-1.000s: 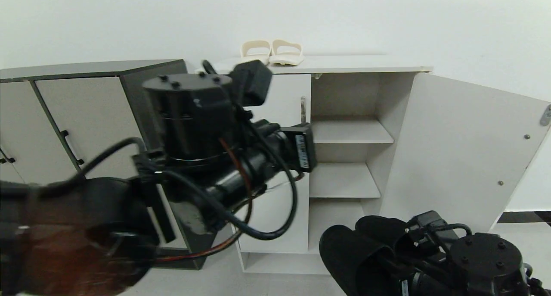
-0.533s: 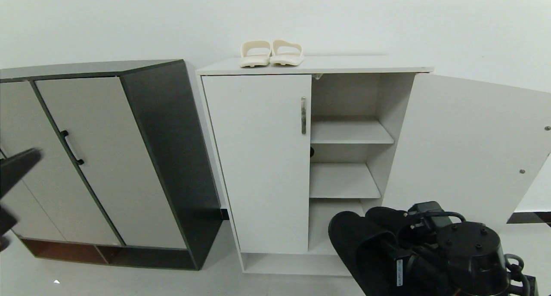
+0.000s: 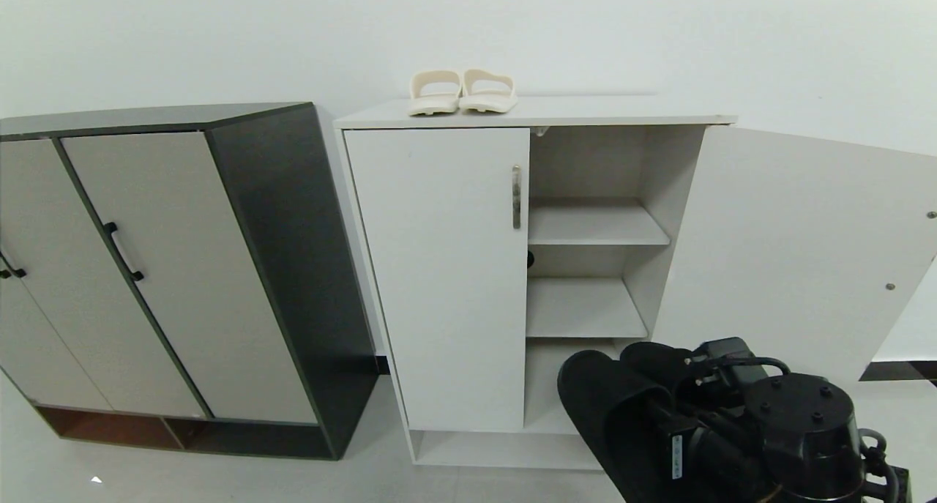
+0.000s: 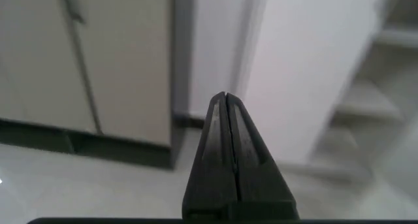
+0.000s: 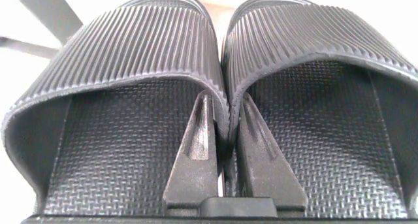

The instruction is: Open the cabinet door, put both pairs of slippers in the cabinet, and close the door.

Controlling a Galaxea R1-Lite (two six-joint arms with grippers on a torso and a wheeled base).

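The right gripper (image 5: pixel 224 106) is pinching the black slippers (image 3: pixel 615 400) by their touching inner sides, low before the cabinet (image 3: pixel 439 283). Its door (image 3: pixel 790 247) is standing open. Cream slippers (image 3: pixel 463 91) are sitting on top. The left gripper (image 4: pixel 225 100) is pressing together, empty. An arm label (image 3: pixel 676 446) is too small to read.

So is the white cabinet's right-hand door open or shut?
Open. The right door is swung wide, baring the shelves inside; the left door is shut.

A plain white wall (image 3: pixel 659 34) is seen behind. On the left, a dark-framed cupboard (image 3: pixel 293 269) with pale grey doors (image 3: pixel 190 269) and black handles (image 3: pixel 123 252) is set against it. The floor (image 3: pixel 219 481) is pale grey, and a black skirting strip (image 3: pixel 900 371) is seen at the right.
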